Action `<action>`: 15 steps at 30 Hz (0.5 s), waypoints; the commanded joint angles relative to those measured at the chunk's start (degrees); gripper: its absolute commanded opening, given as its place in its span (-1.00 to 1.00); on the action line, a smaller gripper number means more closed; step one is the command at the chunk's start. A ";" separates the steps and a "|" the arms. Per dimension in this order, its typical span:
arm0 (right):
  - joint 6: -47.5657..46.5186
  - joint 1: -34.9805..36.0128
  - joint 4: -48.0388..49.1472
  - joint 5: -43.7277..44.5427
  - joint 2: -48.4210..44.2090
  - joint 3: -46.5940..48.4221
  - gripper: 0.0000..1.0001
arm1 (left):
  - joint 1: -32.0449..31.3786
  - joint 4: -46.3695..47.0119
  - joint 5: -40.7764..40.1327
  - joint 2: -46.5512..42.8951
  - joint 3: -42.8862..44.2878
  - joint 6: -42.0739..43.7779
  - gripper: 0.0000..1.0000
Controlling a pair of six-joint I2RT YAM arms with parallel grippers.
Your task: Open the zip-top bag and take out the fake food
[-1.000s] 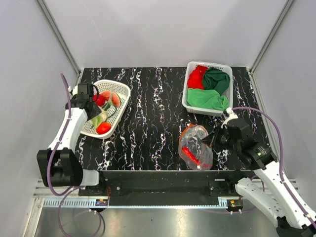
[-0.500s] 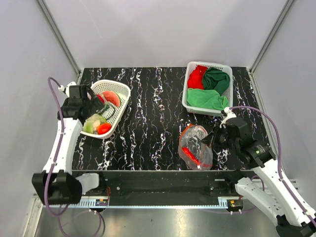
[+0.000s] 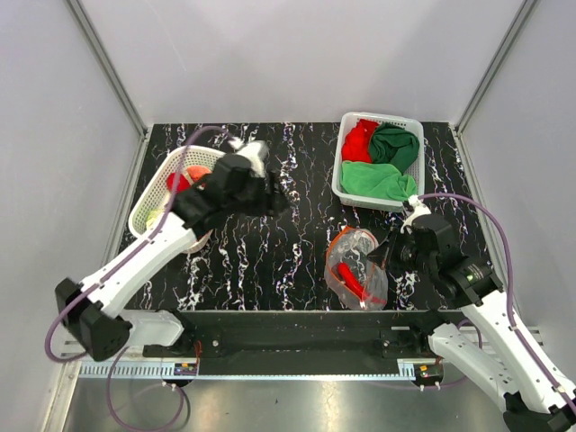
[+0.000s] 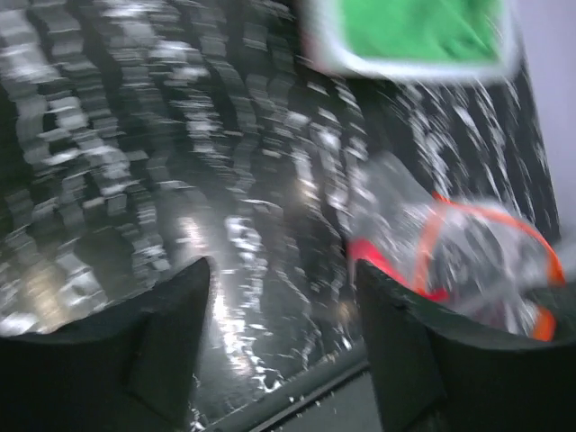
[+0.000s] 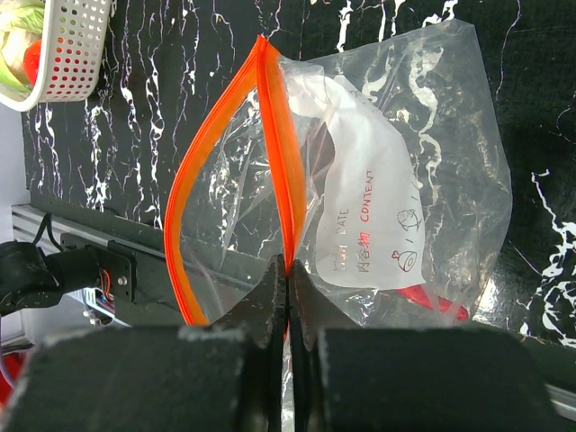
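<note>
Near right on the table [image 3: 288, 261], the right gripper [image 5: 288, 301] is pinched onto the orange strip of the zip-top bag [image 3: 357, 270]; the bag lies long near-to-far, mouth gaping left, red fake food [image 5: 423, 299] inside. Farther left, the left gripper [image 4: 281, 283] hovers, fingers spread, empty.

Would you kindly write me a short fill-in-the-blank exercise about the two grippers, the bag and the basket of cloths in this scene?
1. The right gripper is shut on the zip-top bag's ____ zip strip.
2. The left gripper is ____ and holds nothing.
3. The basket at the far right holds red and ____ cloths.
4. A ____ piece of fake food lies inside the bag.

Missing words: orange, open, green, red.
</note>
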 commanded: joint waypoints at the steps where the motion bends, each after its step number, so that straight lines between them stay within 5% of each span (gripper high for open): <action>1: 0.19 0.10 1.71 -1.06 -0.57 1.49 -1.00 | -10.71 6.79 8.01 7.43 5.48 4.37 0.22; 6: 0.54 0.10 1.54 -1.32 -1.36 1.32 -1.00 | -20.64 6.79 11.12 16.33 12.50 7.08 -0.16; 15: 3.09 0.10 1.71 -1.85 -2.16 0.35 -1.00 | -24.97 0.31 16.12 29.43 20.16 2.80 -0.32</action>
